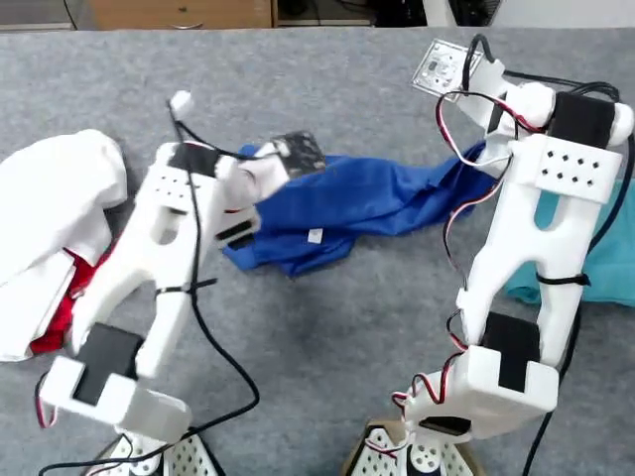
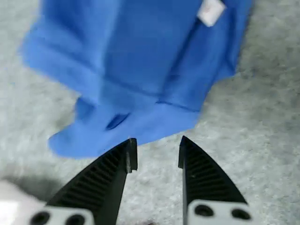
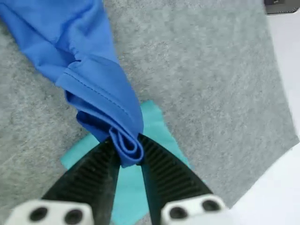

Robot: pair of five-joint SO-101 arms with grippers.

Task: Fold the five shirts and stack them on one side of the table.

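A blue shirt (image 1: 367, 203) lies stretched across the middle of the grey table, with a small white label (image 1: 315, 236) showing. My right gripper (image 3: 126, 152) is shut on a bunched fold of the blue shirt (image 3: 101, 101), holding it above a teal shirt (image 3: 136, 187). At the other end of the blue shirt (image 2: 140, 70), my left gripper (image 2: 157, 150) stands open just off the cloth's edge, over bare grey felt. A white shirt (image 1: 50, 218) and a red shirt (image 1: 64, 297) are heaped at the table's left edge, and the teal shirt (image 1: 610, 263) lies at the right edge.
Grey felt (image 1: 337, 337) covers the table, with free room in front of the blue shirt and along the far side. The table's edge (image 3: 281, 154) runs close to the teal shirt. Both arm bases (image 1: 417, 446) stand at the near edge.
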